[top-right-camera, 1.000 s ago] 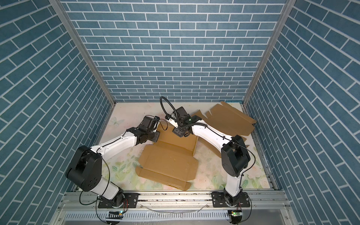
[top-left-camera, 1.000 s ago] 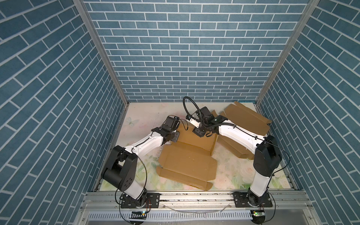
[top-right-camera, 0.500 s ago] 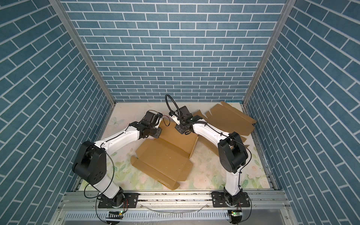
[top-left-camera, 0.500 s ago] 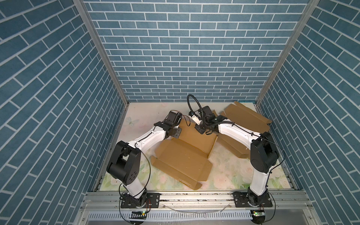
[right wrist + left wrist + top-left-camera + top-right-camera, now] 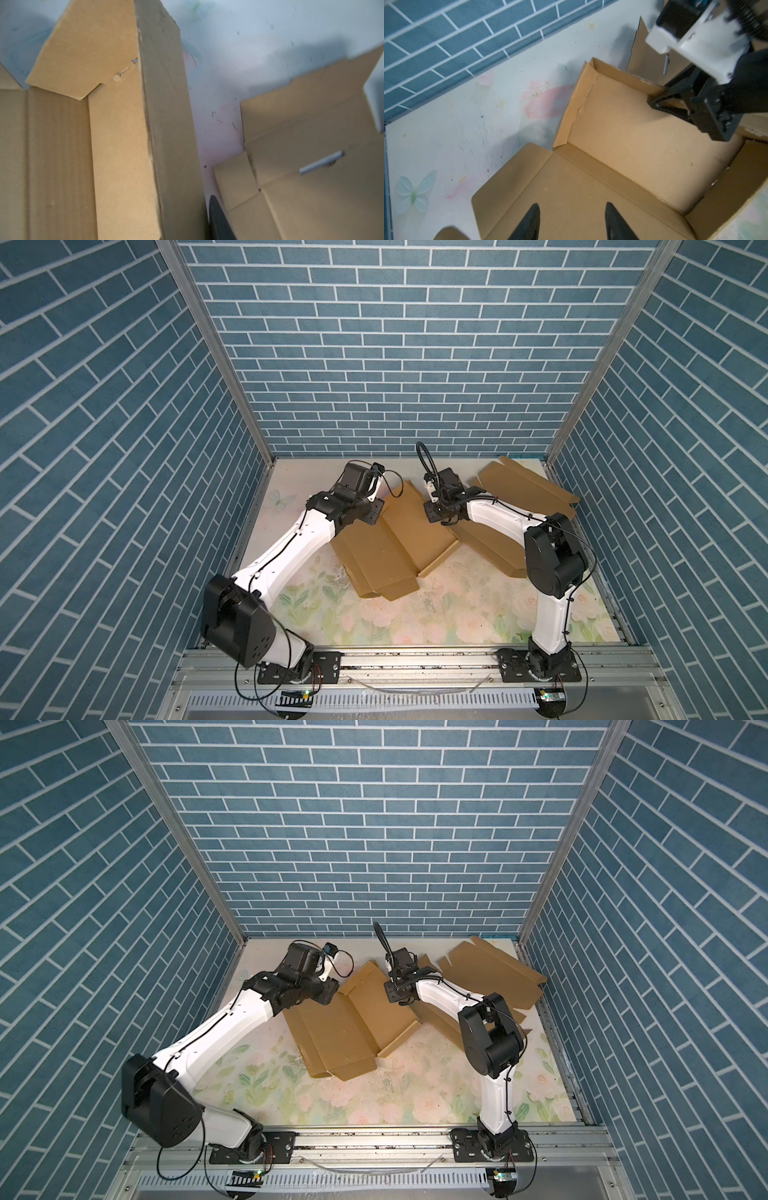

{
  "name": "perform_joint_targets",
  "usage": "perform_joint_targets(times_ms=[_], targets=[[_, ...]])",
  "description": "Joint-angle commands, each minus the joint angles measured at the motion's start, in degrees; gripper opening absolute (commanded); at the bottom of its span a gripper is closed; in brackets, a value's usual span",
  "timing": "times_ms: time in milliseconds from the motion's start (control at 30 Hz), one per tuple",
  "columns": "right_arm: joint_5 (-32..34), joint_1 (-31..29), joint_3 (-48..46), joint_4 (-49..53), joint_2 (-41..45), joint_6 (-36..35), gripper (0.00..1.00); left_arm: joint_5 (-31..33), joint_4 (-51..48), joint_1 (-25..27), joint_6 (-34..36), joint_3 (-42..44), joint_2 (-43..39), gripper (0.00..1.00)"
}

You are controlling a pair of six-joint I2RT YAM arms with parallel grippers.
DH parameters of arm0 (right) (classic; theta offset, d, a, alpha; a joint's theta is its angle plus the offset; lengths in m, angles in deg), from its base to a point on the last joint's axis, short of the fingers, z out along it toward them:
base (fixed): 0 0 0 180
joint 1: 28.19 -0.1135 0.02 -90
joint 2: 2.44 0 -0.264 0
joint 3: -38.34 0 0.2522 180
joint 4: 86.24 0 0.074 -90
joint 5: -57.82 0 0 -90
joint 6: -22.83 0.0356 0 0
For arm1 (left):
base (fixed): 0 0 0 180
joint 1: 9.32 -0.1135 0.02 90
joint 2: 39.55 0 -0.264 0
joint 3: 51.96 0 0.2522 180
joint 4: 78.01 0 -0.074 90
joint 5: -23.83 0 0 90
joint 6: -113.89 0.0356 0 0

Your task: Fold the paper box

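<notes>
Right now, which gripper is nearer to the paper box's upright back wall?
Right. The right gripper pinches the upright wall at its top edge; the left gripper hovers open over the flat panel, short of the wall.

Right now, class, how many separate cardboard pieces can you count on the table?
3. The part-folded box lies in the middle, a flat sheet at the back right, and a second sheet under the right arm. More may lie hidden beneath.
</notes>
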Motion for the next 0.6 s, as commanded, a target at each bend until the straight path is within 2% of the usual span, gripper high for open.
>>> perform_joint_targets(times_ms=[0, 267, 367, 467, 567], targets=[[3.41, -0.29, -3.29, -1.21, 0.58, 19.05, 0.21, 1.8, -2.73, -1.47, -1.53, -1.31, -3.61, 0.53], [12.55, -5.44, -14.89, -9.49, 5.64, 44.39, 0.24, 4.52, -3.43, -2.34, -5.12, -0.13, -9.74, 0.63], [16.0, -9.12, -18.76, -12.02, 7.03, 53.93, 0.31, 4.92, -3.86, -2.58, -6.12, 0.32, -10.65, 0.63], [17.36, -13.45, -19.07, -11.66, 7.13, 58.52, 0.38, 5.06, -4.34, -2.79, -7.2, 0.76, -11.49, 0.63], [15.17, -15.98, -19.95, -12.2, 8.6, 58.68, 0.44, 5.21, -5.08, -3.04, -7.67, 0.51, -12.4, 0.64]])
